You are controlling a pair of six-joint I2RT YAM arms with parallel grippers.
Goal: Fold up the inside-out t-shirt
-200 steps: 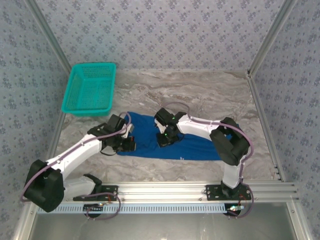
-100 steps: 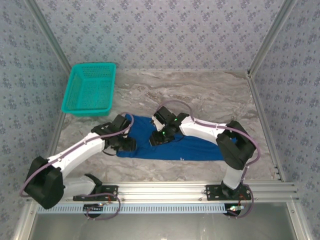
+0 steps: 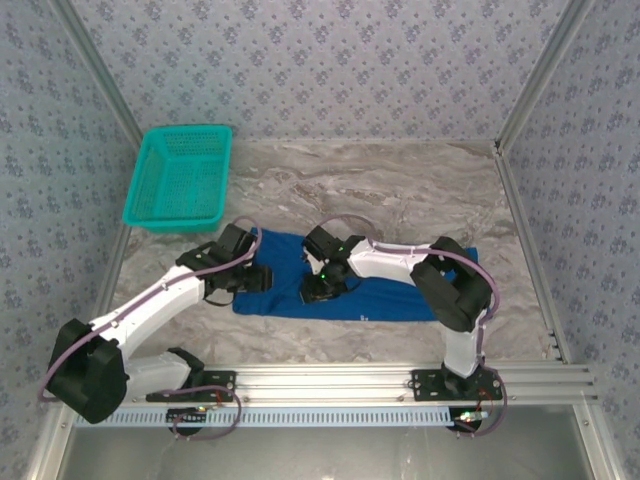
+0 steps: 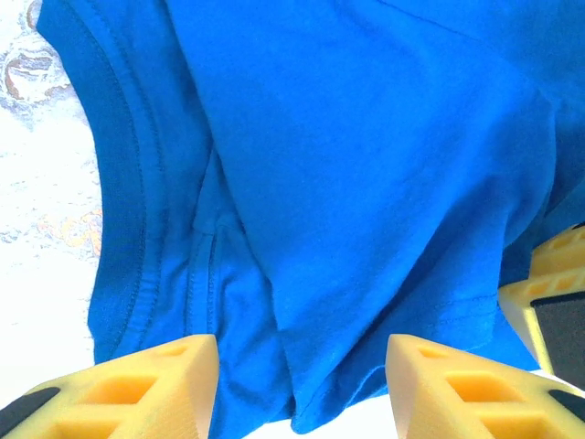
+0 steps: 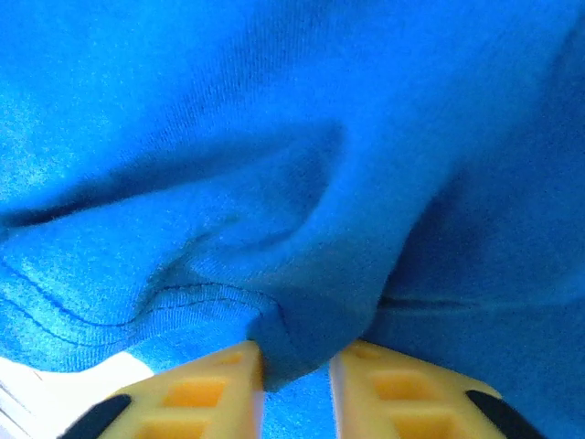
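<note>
Top external view is giving the overall layout: the inside-out t-shirt (image 3: 390, 295) is lying as a long blue band across the near half of the marble table (image 3: 400, 190), with a teal basket (image 3: 185, 131) sitting well apart at the far left. Both arms are reaching in over the shirt's left half, the left gripper (image 3: 255, 282) by the left end and the right gripper (image 3: 318, 292) near the middle, but from up there I can't tell what the jaws are doing.

Wrist cams are filling that in. On the left wrist cam, the left gripper (image 4: 302, 384) is hanging spread wide, with the shirt's front edge and its ribbed collar (image 4: 119, 210) lying loose between the yellow fingers (image 4: 155, 384), nothing clamped. On the right wrist cam, the right gripper (image 5: 297, 366) is pinching a bunched fold of blue fabric, fingers nearly touching.
</note>
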